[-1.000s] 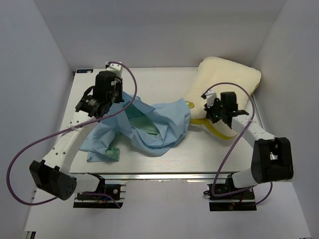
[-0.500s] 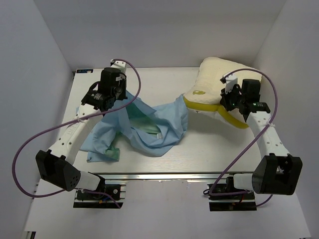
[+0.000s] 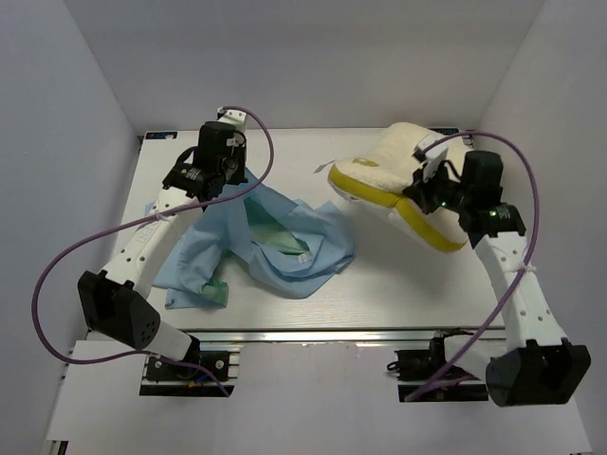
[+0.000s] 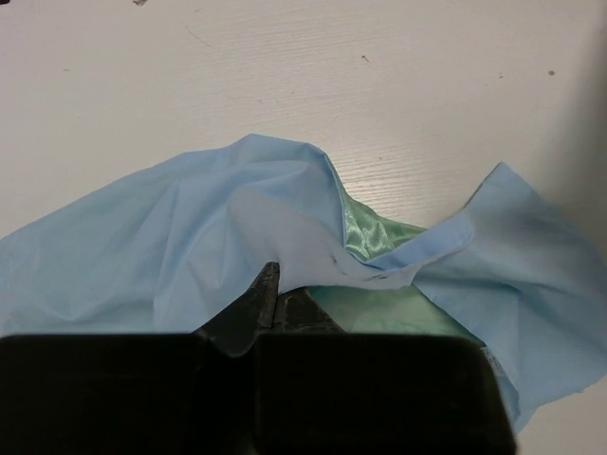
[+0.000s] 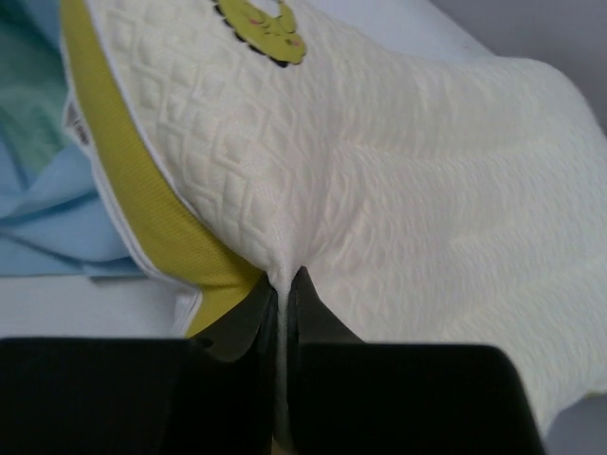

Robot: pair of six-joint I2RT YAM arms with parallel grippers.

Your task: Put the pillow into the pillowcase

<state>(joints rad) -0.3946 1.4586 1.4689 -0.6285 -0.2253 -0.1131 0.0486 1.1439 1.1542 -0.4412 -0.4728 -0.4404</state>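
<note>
L gripper point(image 4: 275, 284) jaws clenched on pillowcase point(image 3: 285, 237) blue edge; cloth crumpled left-centre on worktop point(image 3: 398, 284). R gripper point(image 5: 285, 282) jaws pinch pillow point(image 3: 394, 156) cover; pillow tilted at rear right, yellow band frontward, just beside pillowcase.

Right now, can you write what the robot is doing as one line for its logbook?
left gripper: shut on pillowcase | right gripper: shut on pillow | pillow: beside pillowcase, not yet inside

No legible text — none anywhere
</note>
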